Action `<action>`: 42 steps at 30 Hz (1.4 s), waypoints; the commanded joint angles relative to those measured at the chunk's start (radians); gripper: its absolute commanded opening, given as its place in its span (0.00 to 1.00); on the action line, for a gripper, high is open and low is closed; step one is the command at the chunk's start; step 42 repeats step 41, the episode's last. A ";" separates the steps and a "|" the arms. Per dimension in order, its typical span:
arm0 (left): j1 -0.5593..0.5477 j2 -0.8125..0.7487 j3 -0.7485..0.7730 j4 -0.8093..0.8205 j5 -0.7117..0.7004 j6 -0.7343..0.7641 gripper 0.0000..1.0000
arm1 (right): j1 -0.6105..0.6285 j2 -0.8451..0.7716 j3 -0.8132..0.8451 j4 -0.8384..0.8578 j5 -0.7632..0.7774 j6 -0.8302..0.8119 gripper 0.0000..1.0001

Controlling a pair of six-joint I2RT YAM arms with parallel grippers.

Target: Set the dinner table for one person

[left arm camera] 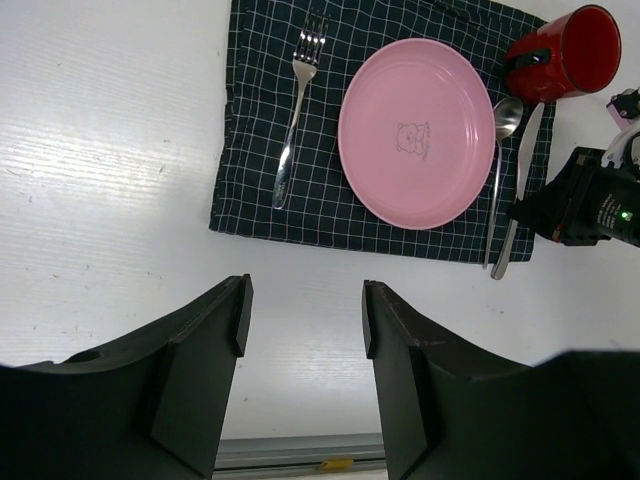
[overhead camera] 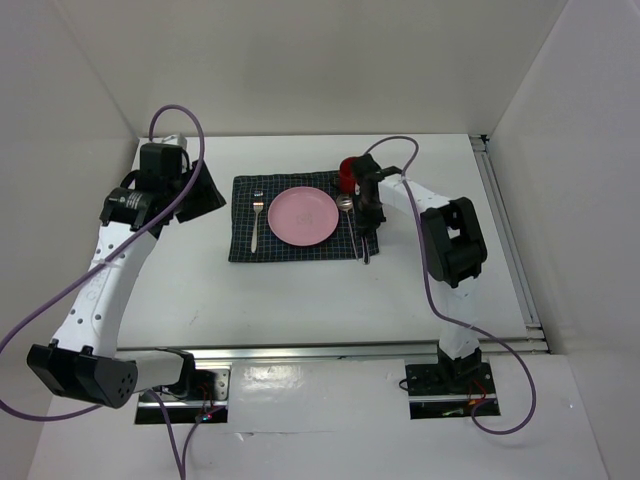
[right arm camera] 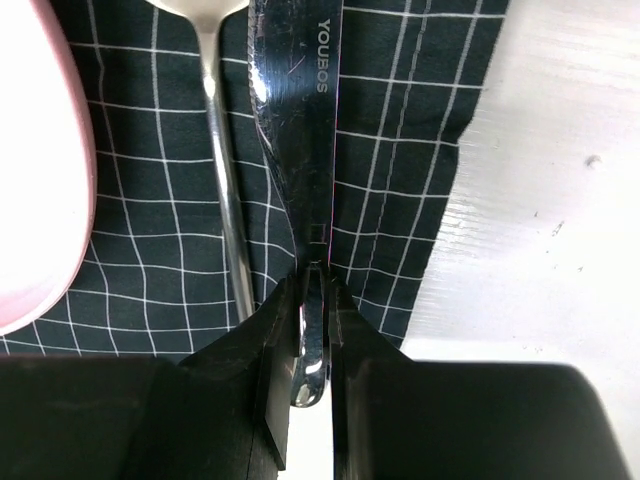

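The right hand (right arm camera: 312,300) is clenched on the handle of one knife (right arm camera: 295,130), which lies beside one spoon (right arm camera: 225,200) on one checked placemat (right arm camera: 390,150). The left hand (left arm camera: 303,310) hangs released. One pink plate (overhead camera: 303,215), one fork (overhead camera: 256,222), one red mug (overhead camera: 349,172); the white tabletop (overhead camera: 300,300) spreads beneath everything

Bare dinner table (left arm camera: 100,200) lies open left of and nearer than the placemat (left arm camera: 250,190). On the cloth, fork (left arm camera: 295,110), pink plate (left arm camera: 418,130), spoon (left arm camera: 497,190) and knife (left arm camera: 530,130) crowd close together; a red mug (left arm camera: 570,55) stands at its far right corner.
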 commanded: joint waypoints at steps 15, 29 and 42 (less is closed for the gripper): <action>0.006 0.001 0.015 0.034 -0.013 0.018 0.64 | -0.016 -0.100 -0.007 0.040 0.041 0.090 0.66; 0.006 -0.009 0.024 0.043 0.027 0.018 0.64 | -0.100 -0.546 -0.025 -0.140 0.251 0.243 1.00; 0.006 0.044 0.104 0.024 0.038 0.018 0.64 | -0.345 -0.874 -0.244 -0.238 0.390 0.331 1.00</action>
